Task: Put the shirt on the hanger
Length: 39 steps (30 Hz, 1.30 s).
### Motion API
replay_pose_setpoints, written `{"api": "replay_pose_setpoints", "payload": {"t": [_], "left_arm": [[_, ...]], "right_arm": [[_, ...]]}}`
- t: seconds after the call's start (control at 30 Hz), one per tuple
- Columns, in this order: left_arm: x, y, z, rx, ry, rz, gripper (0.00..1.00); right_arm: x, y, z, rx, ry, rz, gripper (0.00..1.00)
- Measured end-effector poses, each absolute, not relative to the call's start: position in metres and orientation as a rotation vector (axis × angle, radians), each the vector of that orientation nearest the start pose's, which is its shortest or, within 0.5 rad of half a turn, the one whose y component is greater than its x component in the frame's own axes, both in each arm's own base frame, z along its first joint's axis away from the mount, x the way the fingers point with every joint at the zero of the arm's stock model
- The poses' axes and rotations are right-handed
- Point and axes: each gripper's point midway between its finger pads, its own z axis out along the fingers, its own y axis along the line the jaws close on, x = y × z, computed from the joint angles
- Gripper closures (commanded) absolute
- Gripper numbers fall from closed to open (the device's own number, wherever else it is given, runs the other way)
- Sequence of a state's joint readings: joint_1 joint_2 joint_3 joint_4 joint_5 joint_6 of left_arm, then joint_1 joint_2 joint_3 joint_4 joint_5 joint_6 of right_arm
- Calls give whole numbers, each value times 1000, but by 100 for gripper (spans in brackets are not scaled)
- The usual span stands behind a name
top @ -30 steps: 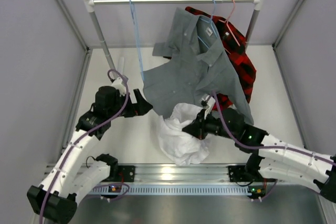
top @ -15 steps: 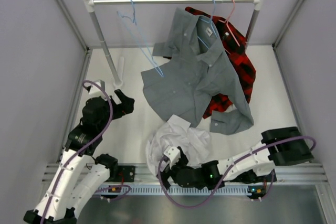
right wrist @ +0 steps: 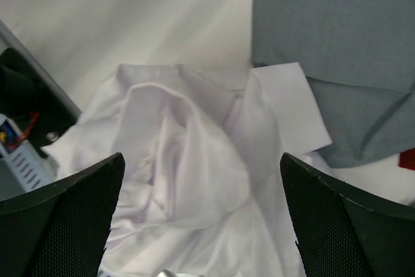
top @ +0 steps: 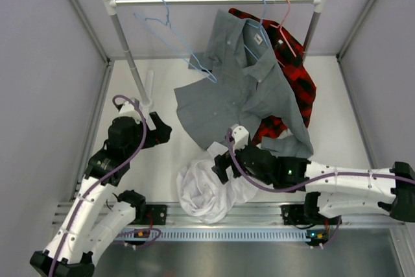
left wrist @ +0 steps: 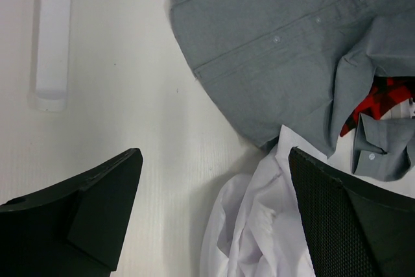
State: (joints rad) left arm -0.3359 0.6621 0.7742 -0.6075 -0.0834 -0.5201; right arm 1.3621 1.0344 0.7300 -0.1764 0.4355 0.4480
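- Where the white table (top: 175,154) meets the back wall, a silver clothes rail (top: 214,0) on white posts spans the scene.
- A grey collared shirt (top: 240,95) droops from the rail onto the table, with a red-and-black plaid shirt (top: 295,69) behind it.
- The crumpled white button-up shirt (top: 201,192) lies heaped at the table's near edge, touching the grey shirt's hem.
- The bare light-blue wire hanger (top: 181,47) hangs tilted from the rail's left part, well apart from the white shirt.
- The right gripper (top: 220,163) hovers over the heap, jaws spread wide, holding nothing. The left gripper (top: 162,129), equally wide and empty, sits near the rack's foot.
- The step in hand appears to be picking up the white shirt. The next move likely calls for finding its collar or a shoulder.
- Collar and sleeves are lost in the folds, and the grey shirt covers much of the plaid one.
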Motion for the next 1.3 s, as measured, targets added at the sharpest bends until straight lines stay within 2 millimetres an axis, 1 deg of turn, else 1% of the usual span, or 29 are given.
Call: {"api": "replay_pose_setpoints", "payload": {"t": [0.03,0.1,0.2,0.23,0.27,0.3,0.33,0.37,0.4,0.5,0.57,0.63,0.67,0.77,0.83,0.9,0.97,1.03,1.07,1.1,1.17,1.23,1.3], "left_arm": [[235,-92,211,-234,2090,-454,2],[233,-98,209,-205,2107,-484,2],[230,-108,206,-145,2135,-531,2],[228,-111,206,-122,2140,-547,2],[227,-113,205,-103,2144,-561,2],[225,-116,206,-82,2146,-576,2],[223,-119,206,-59,2149,-593,2],[222,-121,206,-38,2151,-607,2],[220,-123,206,-21,2152,-619,2],[216,-129,207,24,2155,-654,2],[212,-134,208,64,2156,-688,2],[208,-141,212,114,2151,-734,2],[205,-146,216,140,2144,-767,2],[200,-160,232,207,2096,-869,2],[200,-172,245,241,2048,-919,5],[197,-190,256,302,2005,-943,8],[193,-212,263,370,1986,-931,8],[190,-239,267,439,1970,-888,8],[187,-252,267,471,1965,-858,8],[188,-261,264,479,1967,-808,8],[190,-274,250,501,1988,-700,8],[199,-272,233,487,2017,-575,8],[210,-263,226,443,2022,-480,8]], "right_arm": [[135,309,173,-679,1987,669,1],[146,305,160,-744,2018,626,1],[149,311,137,-902,2055,602,1],[149,314,129,-955,2067,608,2],[149,316,122,-996,2075,620,6],[150,317,116,-1029,2083,633,21],[151,318,110,-1064,2089,645,65],[152,319,106,-1083,2094,663,90],[155,321,104,-1097,2090,672,100],[158,326,104,-1107,2068,692,100],[161,327,108,-1097,2051,690,100],[168,324,117,-1056,2044,653,100],[173,322,126,-1027,2049,630,100],[192,323,166,-915,2052,577,100],[207,323,202,-800,2046,554,100],[220,319,234,-681,2042,533,100],[230,310,254,-580,2048,502,100],[235,302,261,-517,2062,472,100],[237,297,260,-497,2077,450,100],[237,293,257,-485,2092,431,100],[235,285,248,-484,2129,390,100],[233,282,243,-491,2151,370,100],[232,279,242,-493,2158,364,100]]}}
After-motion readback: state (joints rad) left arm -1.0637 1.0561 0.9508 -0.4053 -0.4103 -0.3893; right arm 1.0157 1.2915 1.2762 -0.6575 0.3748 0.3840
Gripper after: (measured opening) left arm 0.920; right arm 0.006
